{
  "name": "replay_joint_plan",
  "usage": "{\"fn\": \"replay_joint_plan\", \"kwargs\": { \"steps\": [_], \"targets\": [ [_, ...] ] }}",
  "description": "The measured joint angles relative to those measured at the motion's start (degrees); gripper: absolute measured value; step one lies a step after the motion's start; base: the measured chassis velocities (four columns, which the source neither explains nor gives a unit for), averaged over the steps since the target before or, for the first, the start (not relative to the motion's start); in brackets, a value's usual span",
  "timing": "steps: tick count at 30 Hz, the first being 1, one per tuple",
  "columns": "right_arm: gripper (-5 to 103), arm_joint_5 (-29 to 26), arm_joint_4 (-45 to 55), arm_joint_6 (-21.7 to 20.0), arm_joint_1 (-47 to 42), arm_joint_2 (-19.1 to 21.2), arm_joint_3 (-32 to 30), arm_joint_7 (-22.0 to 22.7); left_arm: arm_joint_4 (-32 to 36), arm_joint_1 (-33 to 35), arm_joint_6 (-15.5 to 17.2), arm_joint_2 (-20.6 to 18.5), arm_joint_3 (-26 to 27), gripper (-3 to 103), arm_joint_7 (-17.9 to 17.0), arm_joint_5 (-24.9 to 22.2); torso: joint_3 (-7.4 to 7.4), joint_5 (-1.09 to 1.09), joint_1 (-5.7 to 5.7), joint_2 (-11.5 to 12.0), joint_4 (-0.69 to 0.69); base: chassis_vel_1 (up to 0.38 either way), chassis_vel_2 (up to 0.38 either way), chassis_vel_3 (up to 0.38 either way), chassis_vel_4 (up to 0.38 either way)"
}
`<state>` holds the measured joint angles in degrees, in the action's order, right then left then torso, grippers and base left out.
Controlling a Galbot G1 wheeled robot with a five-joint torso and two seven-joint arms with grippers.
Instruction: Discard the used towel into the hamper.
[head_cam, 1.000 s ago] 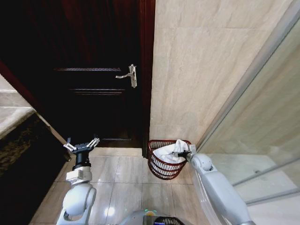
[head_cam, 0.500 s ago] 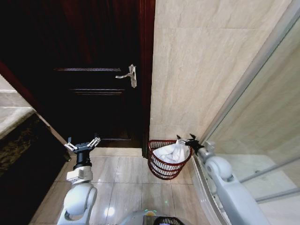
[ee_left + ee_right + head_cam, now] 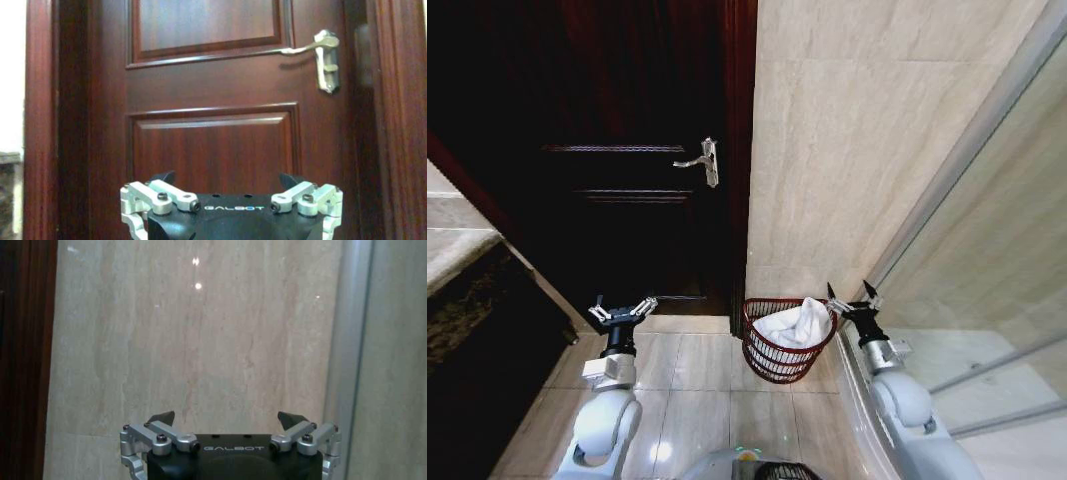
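The hamper (image 3: 773, 362), a dark reddish-brown openwork basket, stands on the floor against the tiled wall beside the door frame. The white used towel (image 3: 791, 326) lies bunched inside it, rising a little over the rim. To the right of the hamper my right gripper (image 3: 851, 296) stands open and empty, clear of the rim; in the right wrist view it (image 3: 227, 419) faces the beige wall. My left gripper (image 3: 623, 308) is open and empty too, held up in front of the dark wooden door; in the left wrist view it (image 3: 227, 179) points at the door panels.
The dark wooden door (image 3: 617, 150) with a silver lever handle (image 3: 705, 162) is shut at the left. Beige tiled wall (image 3: 847, 130) stands behind the hamper. A glass shower partition (image 3: 987, 290) with a metal frame runs along the right. Glossy tiled floor (image 3: 697, 380) lies in front.
My right gripper let go of the towel, opened and drew back up and to the right of the hamper. The towel stays in the hamper. The left arm shifted slightly right.
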<state>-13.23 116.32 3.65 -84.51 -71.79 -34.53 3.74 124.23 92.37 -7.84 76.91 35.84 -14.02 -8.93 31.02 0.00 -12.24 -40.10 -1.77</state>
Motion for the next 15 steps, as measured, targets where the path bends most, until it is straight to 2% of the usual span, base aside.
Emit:
{"fn": "replay_joint_plan", "kwargs": {
  "steps": [5, 8, 11, 15],
  "targets": [
    [100, 1.9, 1.9, 1.0, -2.2, -3.9, -0.4, -1.6, -1.0, 0.1, -0.9, 0.1, -2.0, 100, 0.2, -0.2, 0.00, 0.00, 0.00, 0.0, 0.00, 0.000, 0.000, 0.000, 0.000],
    [100, 3.0, 2.3, 0.1, -2.8, -5.5, -0.2, -1.9, -1.0, 0.4, -1.0, 0.5, -3.5, 100, 0.3, 0.0, 0.00, 0.00, 0.00, 0.0, 0.00, 0.000, 0.000, 0.000, 0.000],
    [100, 2.8, 2.4, -1.2, -2.9, -6.1, -0.1, -1.5, -0.5, 0.9, -0.7, 1.1, -5.0, 100, 0.2, 0.9, 0.00, 0.00, 0.00, 0.0, 0.00, 0.000, 0.000, 0.000, 0.000],
    [100, 3.4, 1.3, -0.1, -2.5, -6.6, -0.3, -1.4, -0.5, 1.5, -0.4, 1.4, -6.8, 100, -0.9, 2.6, 0.00, 0.01, 0.00, 0.0, -0.01, 0.000, 0.000, 0.000, 0.000]
  ]
}}
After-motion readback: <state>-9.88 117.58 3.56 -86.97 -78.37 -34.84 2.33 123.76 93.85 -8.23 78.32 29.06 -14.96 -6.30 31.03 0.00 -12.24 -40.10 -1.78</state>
